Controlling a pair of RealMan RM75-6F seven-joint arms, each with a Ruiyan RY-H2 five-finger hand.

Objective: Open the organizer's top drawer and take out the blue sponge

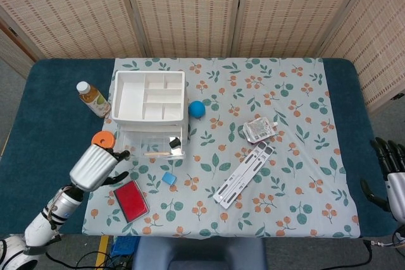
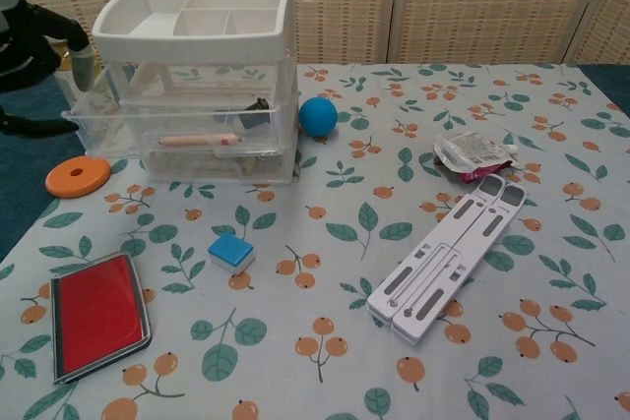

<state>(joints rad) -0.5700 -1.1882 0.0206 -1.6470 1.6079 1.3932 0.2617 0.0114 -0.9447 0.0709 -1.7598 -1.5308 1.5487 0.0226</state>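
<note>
So the blue sponge [image 2: 231, 252] is out on the floral tablecloth [image 2: 413, 204], just in front of the white organizer [image 2: 197, 66] and beside the red case [image 2: 98, 314]. My left hand [image 1: 95, 166] hangs empty, fingers loosely apart (near the orange disc [image 1: 103, 138]). My right hand [image 1: 389, 172] idles empty at the table's edge, fingers spread.

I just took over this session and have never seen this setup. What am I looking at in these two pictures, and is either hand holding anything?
Two robot arms with humanlike hands work at a table. One picture looks down from the robot's head, the other looks forward from its chest. The left hand hovers near the organizer, holding nothing. The right hand waits at the table's edge, also holding nothing. The blue sponge lies on the flowered cloth, beside a red case. Also there: a blue ball, orange disc, bottle, white folding stand and a pouch.
</note>
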